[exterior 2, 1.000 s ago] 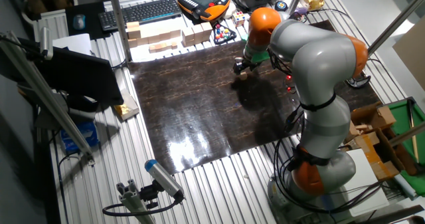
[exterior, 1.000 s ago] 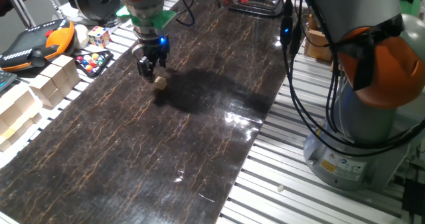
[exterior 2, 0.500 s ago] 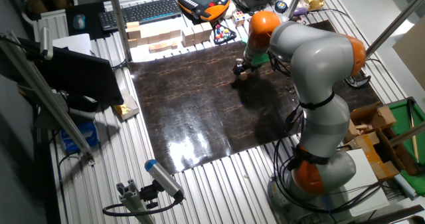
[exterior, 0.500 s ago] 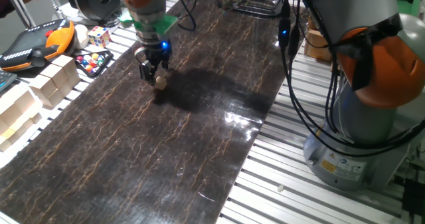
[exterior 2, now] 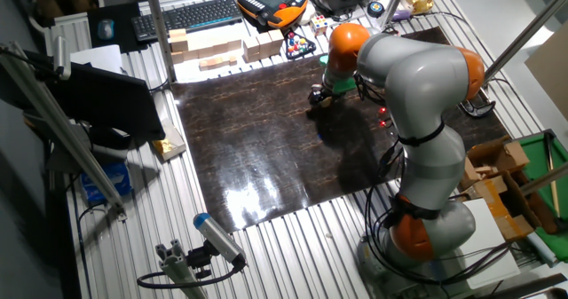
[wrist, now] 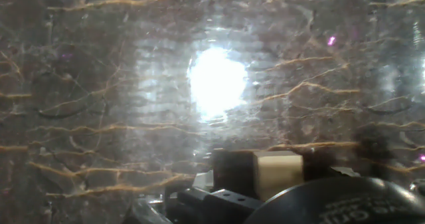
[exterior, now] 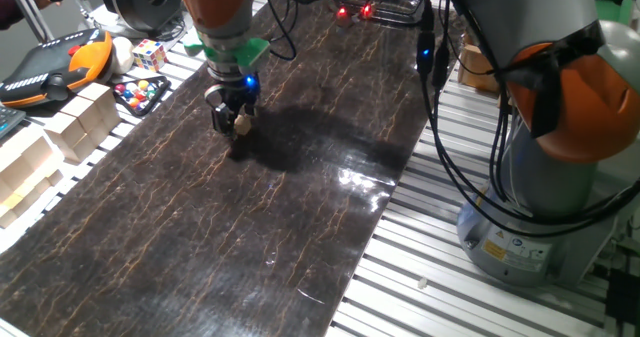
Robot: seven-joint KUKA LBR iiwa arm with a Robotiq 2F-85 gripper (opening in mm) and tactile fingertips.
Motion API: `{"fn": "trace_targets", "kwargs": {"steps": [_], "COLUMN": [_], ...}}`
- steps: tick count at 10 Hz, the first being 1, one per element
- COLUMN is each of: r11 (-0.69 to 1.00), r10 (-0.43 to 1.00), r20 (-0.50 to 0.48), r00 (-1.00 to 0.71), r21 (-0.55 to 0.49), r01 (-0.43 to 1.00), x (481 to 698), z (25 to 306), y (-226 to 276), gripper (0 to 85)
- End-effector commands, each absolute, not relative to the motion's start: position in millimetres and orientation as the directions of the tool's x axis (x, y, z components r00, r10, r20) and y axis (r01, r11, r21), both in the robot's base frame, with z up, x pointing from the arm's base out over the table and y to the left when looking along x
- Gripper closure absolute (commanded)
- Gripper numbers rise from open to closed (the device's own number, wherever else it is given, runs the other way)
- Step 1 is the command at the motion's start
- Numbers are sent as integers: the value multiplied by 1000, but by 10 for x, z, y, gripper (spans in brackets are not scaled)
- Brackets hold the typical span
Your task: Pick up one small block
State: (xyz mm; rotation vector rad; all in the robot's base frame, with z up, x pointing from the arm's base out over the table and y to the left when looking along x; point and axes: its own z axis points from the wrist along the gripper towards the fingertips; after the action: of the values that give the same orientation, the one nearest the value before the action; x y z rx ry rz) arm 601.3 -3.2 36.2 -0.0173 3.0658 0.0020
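The small block (exterior: 241,124) is a tiny pale cube resting on the dark marbled mat (exterior: 250,207). My gripper (exterior: 232,125) is down at the mat with its fingers standing around the block. In the hand view the block (wrist: 279,173) sits low in the frame with a dark finger (wrist: 232,172) right beside it on its left. The jaws look open, with no clear squeeze on the block. In the other fixed view the gripper (exterior 2: 319,98) is at the mat's far edge and the block is hidden by the fingers.
Large pale wooden blocks (exterior: 75,122) line the mat's left side. A multicoloured puzzle cube (exterior: 149,53), a tray of coloured balls (exterior: 140,92) and an orange pendant (exterior: 60,62) lie behind them. The arm's base (exterior: 540,197) stands at the right.
The gripper has moved down and a little right, from beside and above the block to around it at mat level. The block has stayed in place.
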Motion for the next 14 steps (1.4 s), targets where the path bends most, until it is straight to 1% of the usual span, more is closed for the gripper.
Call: {"fn": "trace_targets", "kwargs": {"steps": [1, 5, 9, 12, 14], "r11": [1000, 1000, 1000, 1000, 1000], "r10": [-11, -11, -2, -7, -17], "r20": [-76, -69, -63, -59, -56], "r00": [-997, -998, -998, -998, -998], "r21": [1, -2, -5, -2, -1], "r01": [-11, -11, -2, -7, -17], "x": [6010, 6002, 6006, 6008, 6015], "z": [359, 349, 351, 339, 338], "y": [-36, -70, -124, -129, -138], "gripper": [47, 117, 143, 270, 323]}}
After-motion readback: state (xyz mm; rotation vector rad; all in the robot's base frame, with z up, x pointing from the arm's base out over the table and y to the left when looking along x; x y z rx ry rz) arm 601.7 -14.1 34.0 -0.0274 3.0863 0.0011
